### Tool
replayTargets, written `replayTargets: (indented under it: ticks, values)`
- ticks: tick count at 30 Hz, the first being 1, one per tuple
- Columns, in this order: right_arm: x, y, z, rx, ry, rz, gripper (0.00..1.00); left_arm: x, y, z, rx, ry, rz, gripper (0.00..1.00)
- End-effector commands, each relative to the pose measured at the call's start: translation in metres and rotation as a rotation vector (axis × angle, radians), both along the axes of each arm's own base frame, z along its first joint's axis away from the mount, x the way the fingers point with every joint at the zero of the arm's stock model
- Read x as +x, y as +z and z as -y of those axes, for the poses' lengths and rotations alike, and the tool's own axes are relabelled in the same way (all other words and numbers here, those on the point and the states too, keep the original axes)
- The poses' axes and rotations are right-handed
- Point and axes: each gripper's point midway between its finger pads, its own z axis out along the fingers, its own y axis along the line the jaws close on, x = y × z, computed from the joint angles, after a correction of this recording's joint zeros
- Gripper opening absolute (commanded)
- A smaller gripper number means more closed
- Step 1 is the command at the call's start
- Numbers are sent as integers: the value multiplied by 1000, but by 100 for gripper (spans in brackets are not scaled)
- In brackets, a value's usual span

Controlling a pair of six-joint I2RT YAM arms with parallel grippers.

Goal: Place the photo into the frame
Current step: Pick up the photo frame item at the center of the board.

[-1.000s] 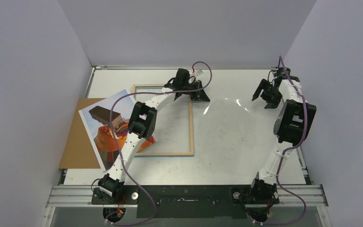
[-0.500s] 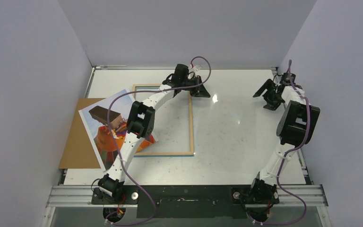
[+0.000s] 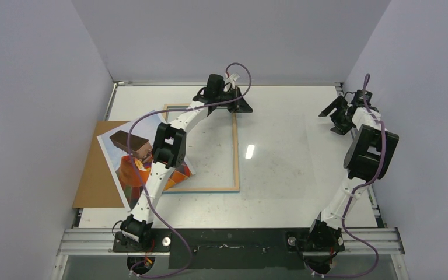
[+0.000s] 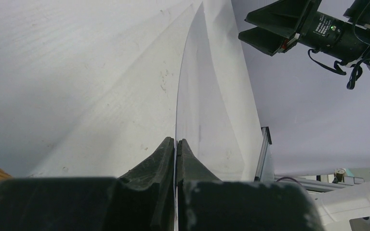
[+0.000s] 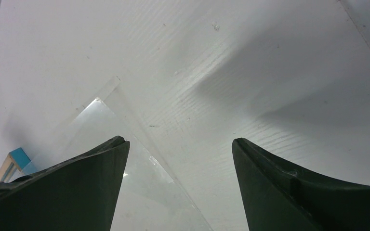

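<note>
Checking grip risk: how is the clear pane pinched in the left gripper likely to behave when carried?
Probably flexible: the clear pane, pinched at one edge by the left gripper, bends away from the fingers. Likely light, since it looks very thin edge-on. Its glossy faces could slip in that grip, so a twist might shift it.

top: high, looking down | wrists: close, low over table | wrists share: clear sheet
</note>
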Motion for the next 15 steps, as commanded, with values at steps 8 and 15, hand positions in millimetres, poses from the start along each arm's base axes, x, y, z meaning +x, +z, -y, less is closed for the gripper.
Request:
replayTargets:
  ticks: [8,15]
  values:
    - [-21,-2,-53,93,310,64,80,0,91,9,-130,-57,232,0]
    - [-10,-2,-83,198,433,202,79,-5,123,8,-180,-102,341,0]
